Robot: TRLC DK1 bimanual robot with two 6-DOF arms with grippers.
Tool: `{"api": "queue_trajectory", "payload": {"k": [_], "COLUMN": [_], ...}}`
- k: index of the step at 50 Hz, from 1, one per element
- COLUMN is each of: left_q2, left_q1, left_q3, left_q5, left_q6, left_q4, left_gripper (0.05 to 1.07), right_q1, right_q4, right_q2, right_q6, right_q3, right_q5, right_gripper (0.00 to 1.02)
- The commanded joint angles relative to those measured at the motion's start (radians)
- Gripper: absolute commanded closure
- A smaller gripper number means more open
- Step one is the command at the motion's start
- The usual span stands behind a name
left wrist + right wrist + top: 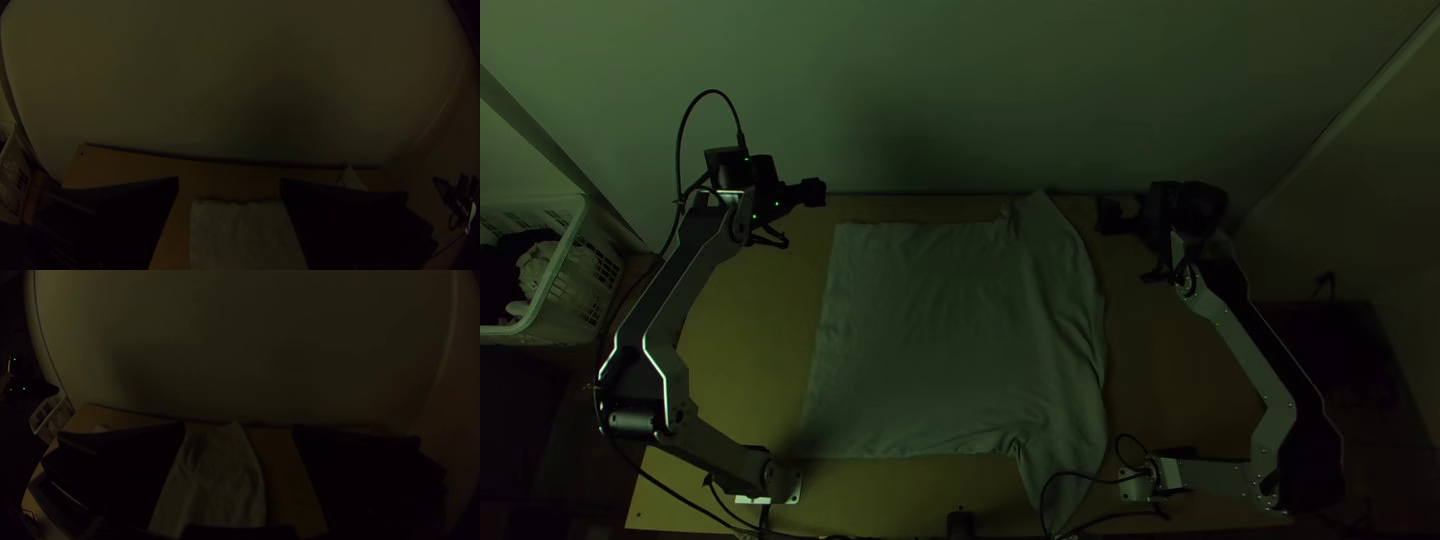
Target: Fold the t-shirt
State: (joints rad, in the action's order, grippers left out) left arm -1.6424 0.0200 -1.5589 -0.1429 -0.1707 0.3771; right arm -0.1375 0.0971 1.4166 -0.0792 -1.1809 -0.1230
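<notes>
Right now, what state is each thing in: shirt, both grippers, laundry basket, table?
T-shirt: spread on the table, creased along the side toward the right arm, held by neither gripper.
Left gripper: open, empty.
Right gripper: open, empty.
Laundry basket: beside the table, with cloth items in it.
Table: dimly lit, the shirt across its middle.

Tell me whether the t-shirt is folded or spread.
Spread: the t-shirt lies broad and mostly flat on the table, its far sleeve and near sleeve sticking out past the body, with some wrinkles.
</notes>
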Motion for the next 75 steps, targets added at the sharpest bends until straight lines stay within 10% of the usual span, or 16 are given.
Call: {"api": "queue_trajectory", "payload": {"k": [1, 64, 75], "left_q2": [-0.080, -0.668, -0.683], "left_q1": [-0.011, 0.023, 0.024], "left_q3": [-0.099, -0.520, -0.521], "left_q5": [-0.011, 0.101, 0.101], "left_q6": [-0.027, 0.142, 0.151], "left_q4": [0.065, 0.362, 0.362], "left_gripper": [0.11, 0.21, 0.79], "right_q1": [-0.005, 0.067, 0.067], "right_q4": [0.023, 0.349, 0.500], "right_q2": [0.039, 0.535, 0.653], "right_q6": [-0.040, -0.215, -0.260], "right_q3": [-0.033, -0.519, -0.691], "right_q5": [-0.017, -0.075, -0.075], "right_gripper": [0.03, 0.04, 0.05]}}
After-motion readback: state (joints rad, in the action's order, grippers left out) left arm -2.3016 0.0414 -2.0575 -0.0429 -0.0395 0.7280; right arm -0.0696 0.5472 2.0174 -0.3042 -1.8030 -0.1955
